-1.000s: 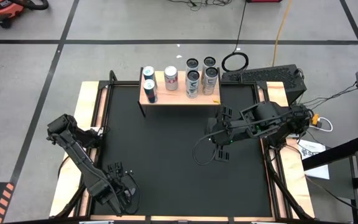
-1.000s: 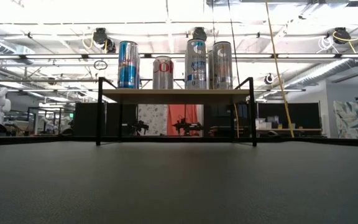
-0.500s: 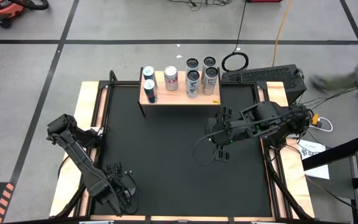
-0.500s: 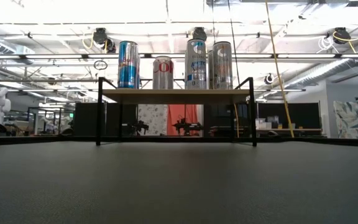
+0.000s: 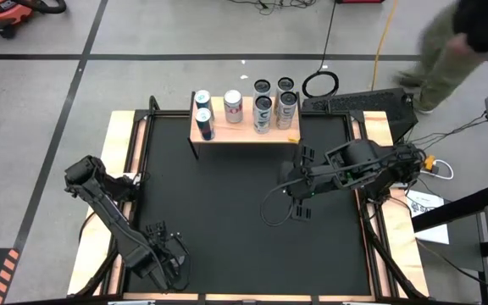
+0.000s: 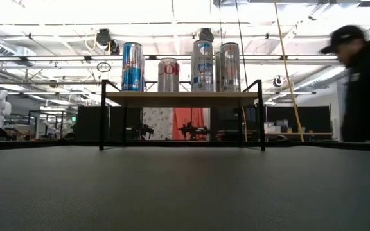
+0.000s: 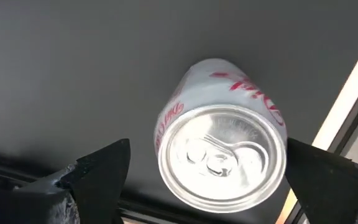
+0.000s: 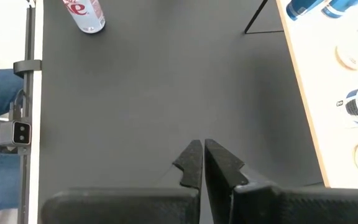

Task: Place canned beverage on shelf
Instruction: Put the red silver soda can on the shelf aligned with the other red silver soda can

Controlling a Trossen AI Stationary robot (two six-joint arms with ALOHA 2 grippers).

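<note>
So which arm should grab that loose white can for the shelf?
Left. The left gripper is open directly over the white can, a finger on either side. The right gripper is shut, hovering over bare mat nearer the shelf.

You have bright, even overhead light; ceiling fixtures (image 6: 172,16) glare white in the low view. The person (image 6: 365,83) walking past is motion-blurred. The black mat (image 5: 227,212) shows faint shadows. The close can (image 7: 222,155) looks soft.

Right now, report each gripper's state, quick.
Left gripper: open, straddling the white red-lettered aluminium can, not gripping.
Right gripper: shut, empty.
</note>
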